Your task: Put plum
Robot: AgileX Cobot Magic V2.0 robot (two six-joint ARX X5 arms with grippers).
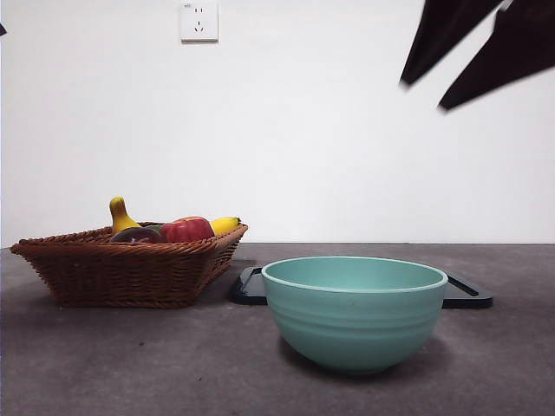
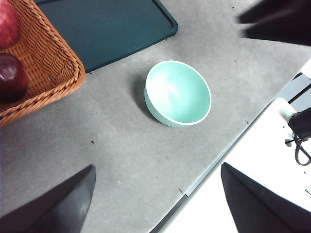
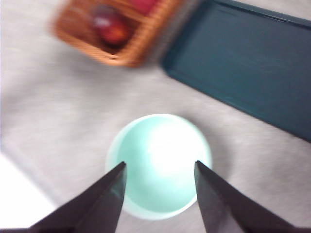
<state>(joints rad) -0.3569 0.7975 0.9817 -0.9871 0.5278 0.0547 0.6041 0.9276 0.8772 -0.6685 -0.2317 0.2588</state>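
Bowl [image 1: 354,310] is seen nearest on the worktop [image 1: 130,364], with the right claw [image 3: 159,167] held released above it. Behind lies the tray [image 1: 468,295]. Farther off, the plum [image 1: 137,235] is nestled in the basket [image 1: 121,269] beside the apple [image 1: 187,230]. The left claw [image 2: 155,170] is spread, holding nothing.

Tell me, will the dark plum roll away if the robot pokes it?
Probably only a little: the plum is round and glossy, so it may roll or slip, but it sits inside the wicker basket beside the red apple, which should stop it.
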